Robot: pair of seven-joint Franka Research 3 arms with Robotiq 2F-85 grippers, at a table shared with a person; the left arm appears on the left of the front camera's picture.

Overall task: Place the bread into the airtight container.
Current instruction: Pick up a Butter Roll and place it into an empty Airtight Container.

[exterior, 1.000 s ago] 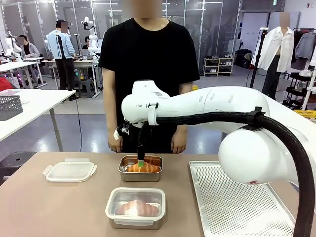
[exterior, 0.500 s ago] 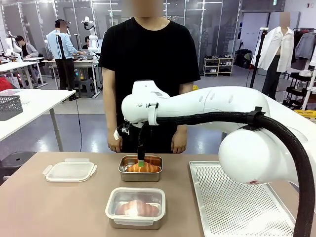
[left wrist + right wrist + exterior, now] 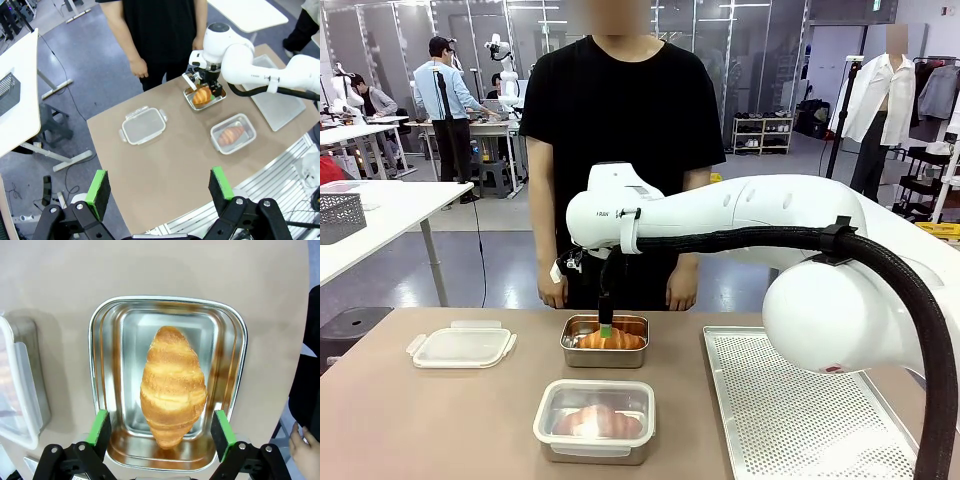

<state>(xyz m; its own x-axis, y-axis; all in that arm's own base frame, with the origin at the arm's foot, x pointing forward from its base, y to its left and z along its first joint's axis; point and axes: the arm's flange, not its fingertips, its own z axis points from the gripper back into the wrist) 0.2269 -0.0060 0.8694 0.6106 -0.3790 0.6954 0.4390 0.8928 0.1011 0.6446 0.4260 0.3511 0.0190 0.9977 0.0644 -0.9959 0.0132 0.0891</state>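
Note:
A golden croissant (image 3: 173, 385), the bread, lies in an open steel container (image 3: 97, 360) at the table's far middle. My right gripper (image 3: 161, 429) hangs open just above it, one green pad (image 3: 102, 426) on each side of the croissant's near end and neither touching it. From the front the same gripper (image 3: 606, 328) points straight down over that croissant (image 3: 611, 340). High above the near side of the table, my left gripper (image 3: 160, 187) is open and holds nothing.
A second steel container (image 3: 595, 421) with a clear lid on and a croissant inside sits nearer to me. A loose clear lid (image 3: 461, 344) lies at the left and a perforated metal tray (image 3: 800, 410) at the right. A person stands at the far edge, hands down.

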